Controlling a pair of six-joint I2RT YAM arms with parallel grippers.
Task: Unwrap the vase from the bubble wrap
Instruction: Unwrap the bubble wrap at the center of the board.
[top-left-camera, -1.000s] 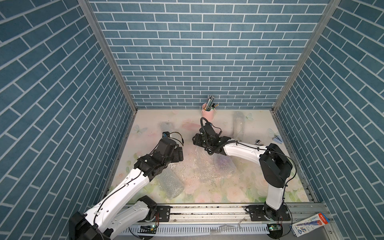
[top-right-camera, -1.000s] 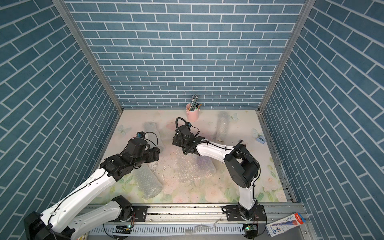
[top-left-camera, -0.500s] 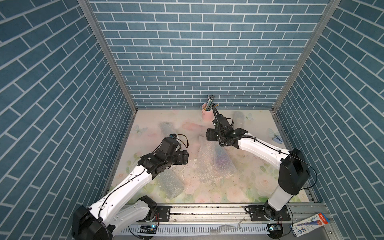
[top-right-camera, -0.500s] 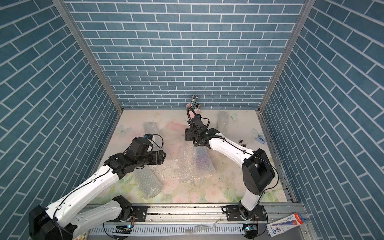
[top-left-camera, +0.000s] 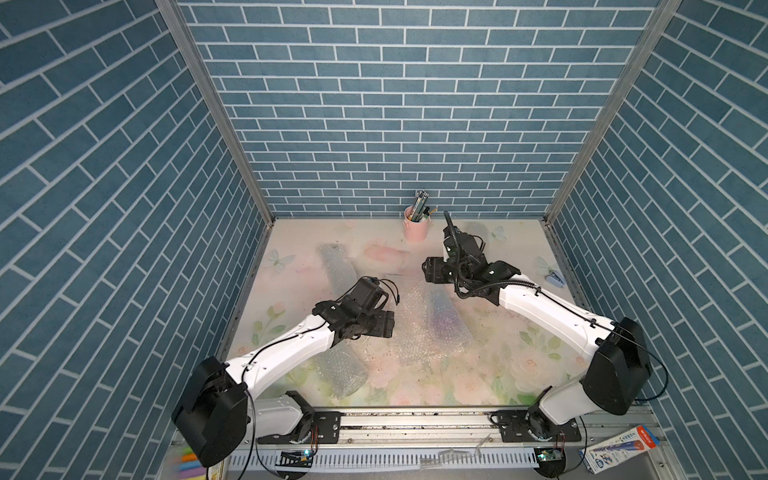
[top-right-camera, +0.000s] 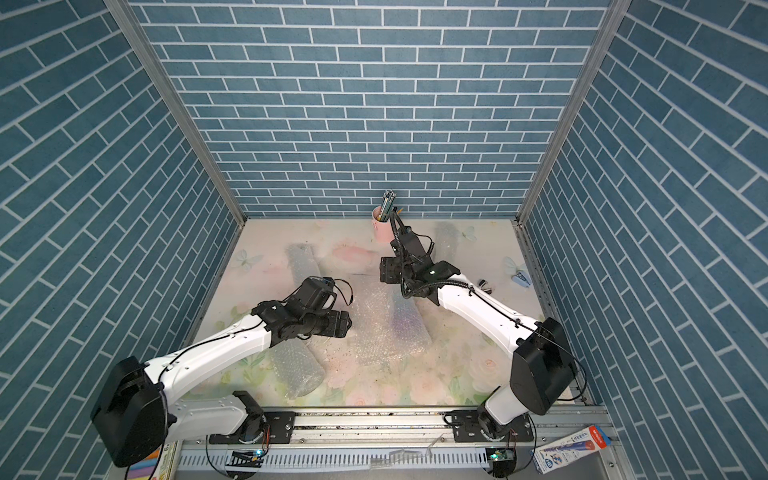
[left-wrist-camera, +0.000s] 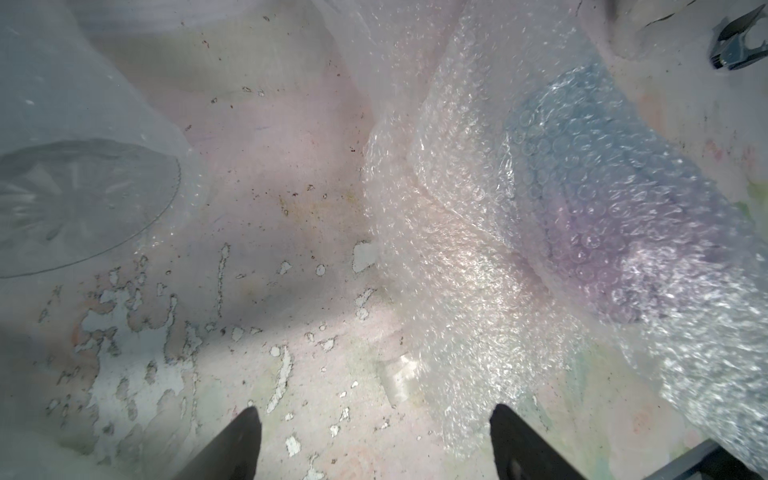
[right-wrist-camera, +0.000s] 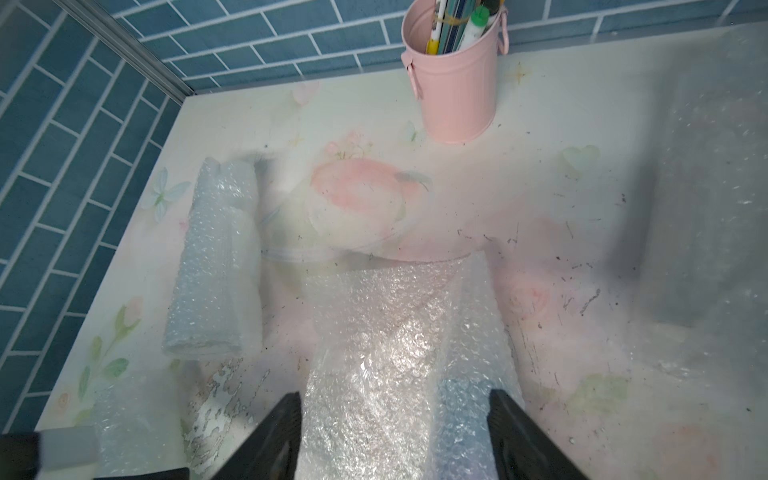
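Note:
The bubble wrap (top-left-camera: 436, 332) lies crumpled and partly loosened mid-table, with the vase (top-left-camera: 444, 311) showing through it as a blue-purple shape in both top views (top-right-camera: 401, 320). My left gripper (top-left-camera: 388, 326) hovers low just left of the bundle, open. In the left wrist view its gripper (left-wrist-camera: 374, 419) has bare table between the fingers and the wrap's edge (left-wrist-camera: 457, 249) beside one finger. My right gripper (top-left-camera: 430, 272) is open over the bundle's far end. In the right wrist view its gripper (right-wrist-camera: 395, 415) straddles the wrap (right-wrist-camera: 374, 332) from above; the vase (right-wrist-camera: 461, 415) shows bluish.
Other bubble-wrap rolls lie at back left (top-left-camera: 336, 266), front left under my left arm (top-left-camera: 340, 370) and back right (top-left-camera: 476, 230). A pink bucket of pens (top-left-camera: 417, 226) stands at the back wall. A small blue clip (top-left-camera: 555, 278) sits by the right edge.
My left gripper has moved right, closer to the bundle. My right arm has stretched out and its gripper shifted back and right, jaws now wider apart.

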